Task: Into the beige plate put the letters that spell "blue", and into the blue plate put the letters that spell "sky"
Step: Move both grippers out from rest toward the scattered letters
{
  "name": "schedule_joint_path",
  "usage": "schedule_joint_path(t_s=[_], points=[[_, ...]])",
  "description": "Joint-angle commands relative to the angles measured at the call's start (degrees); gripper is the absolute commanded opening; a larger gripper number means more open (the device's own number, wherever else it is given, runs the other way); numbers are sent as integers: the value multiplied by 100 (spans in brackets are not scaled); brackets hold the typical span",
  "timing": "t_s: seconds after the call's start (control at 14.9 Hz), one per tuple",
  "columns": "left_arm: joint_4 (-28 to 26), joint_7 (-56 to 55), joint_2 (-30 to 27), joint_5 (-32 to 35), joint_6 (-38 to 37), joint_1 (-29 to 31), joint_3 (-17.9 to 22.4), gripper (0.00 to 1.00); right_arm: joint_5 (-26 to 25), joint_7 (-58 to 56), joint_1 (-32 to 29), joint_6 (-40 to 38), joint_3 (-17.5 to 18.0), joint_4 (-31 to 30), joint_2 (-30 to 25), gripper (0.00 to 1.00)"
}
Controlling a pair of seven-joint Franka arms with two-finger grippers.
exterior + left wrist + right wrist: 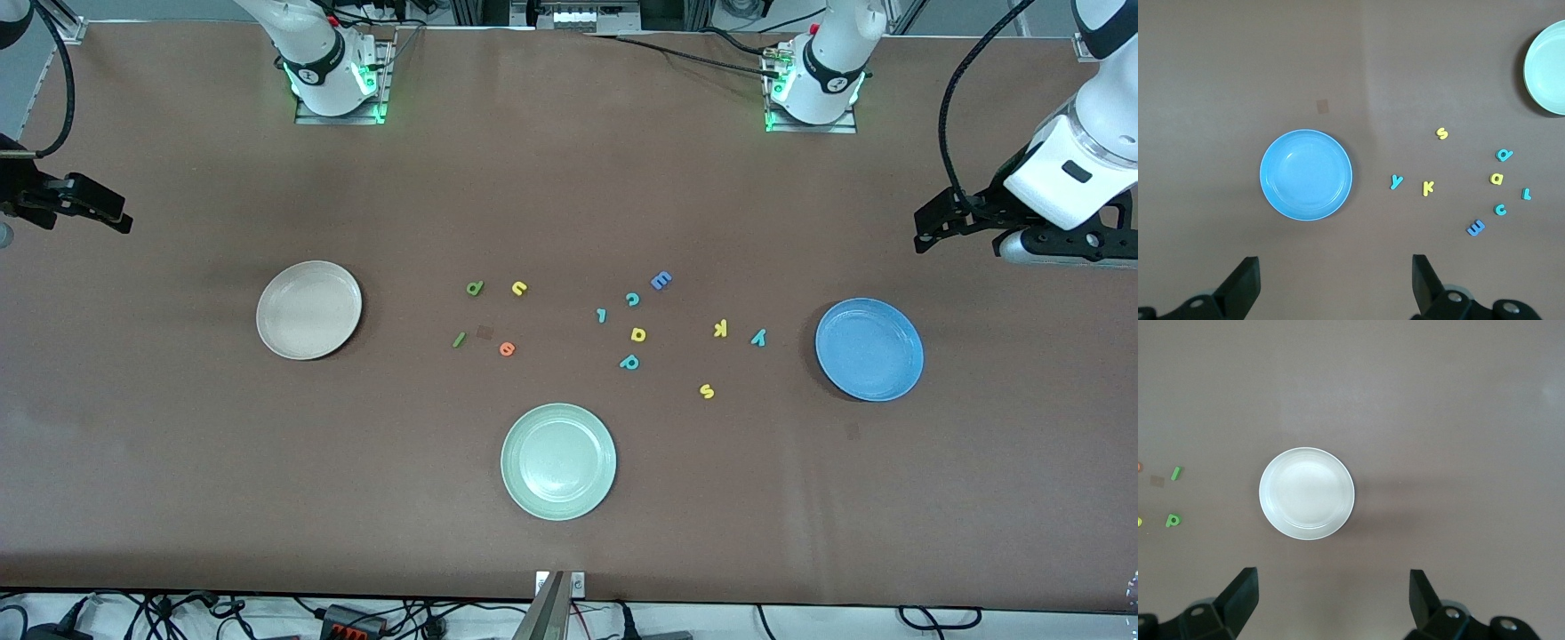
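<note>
The right gripper point(84, 212) hangs wide open and empty over the right arm's table end. The beige plate point(308, 310) sits bare; b point(475, 287), u point(519, 287), l point(459, 340), e point(507, 348) lie beside it. Then k point(720, 329), s point(707, 390), y point(757, 337), the blue plate point(869, 348). The left gripper point(956, 218) waits, jaws spread, holding nothing.

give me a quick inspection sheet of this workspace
surface: brown table, one small darker patch by the letters
job's things: green b, yellow u, green l, orange e, yellow s, yellow k, teal y all on the table; beige plate and blue plate empty
clutter: pale green plate; blue E, yellow a, three more teal letters
grippers: left tool open, above the blue plate's end; right tool open, above the beige plate's end
cables: along the table's edges
surroundings: two more white robot arms at the table's far edge
</note>
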Motion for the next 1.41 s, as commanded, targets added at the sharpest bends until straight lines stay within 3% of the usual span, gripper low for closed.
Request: schedule_joint_path(t_s=[0.0,0.81,1.08,1.35], points=[[158,-88,67,-29,-118,-11,-19,100,11,-90,-55,-17,11,-83,-113,100],[158,-87,84,-11,-241,-54,-10,100,2,-108,15,-52,47,-83,-113,100],[1431,-61,866,15,-468,-63,-10,100,-24,-99,50,-52,82,-83,-122,100],[1379,-26,858,-2,-688,-29,-19,100,-15,-82,522,-35,117,-92,141,100]])
